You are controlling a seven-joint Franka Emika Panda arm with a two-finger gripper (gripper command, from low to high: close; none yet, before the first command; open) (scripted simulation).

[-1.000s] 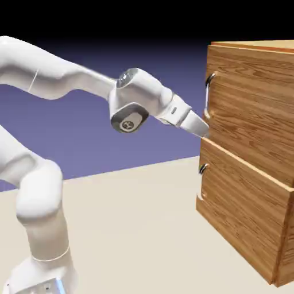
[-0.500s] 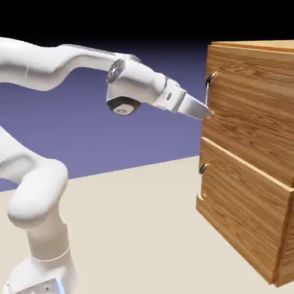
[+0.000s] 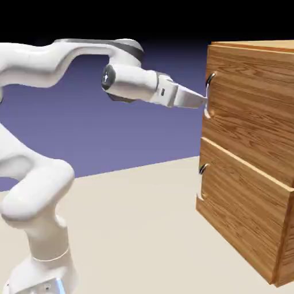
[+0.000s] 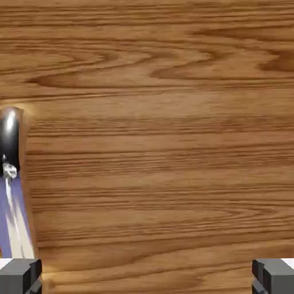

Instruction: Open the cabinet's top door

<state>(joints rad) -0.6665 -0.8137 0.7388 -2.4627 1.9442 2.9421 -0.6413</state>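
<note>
The cabinet [image 3: 247, 172] of brown grained wood stands at the exterior view's right. Its top door [image 3: 255, 109] lies flush and carries a curved silver handle [image 3: 211, 80] at its left edge. My gripper [image 3: 202, 101] points almost level at that edge, its tips right by the handle's lower part. In the hand view the top door [image 4: 161, 143] fills the picture, and the handle [image 4: 9, 140] shows at the far left, above the left fingertip [image 4: 20, 277]. The gripper [image 4: 147, 278] is open, with only wood showing between its fingers.
Below the top door sits the matching lower panel [image 3: 244, 215] with its own small handle [image 3: 202, 168]. The beige table [image 3: 138, 229] stretches between the arm's base and the cabinet.
The hand has risen from the seam between the two panels to the top door's handle and has levelled out. The jaws have stayed open.
</note>
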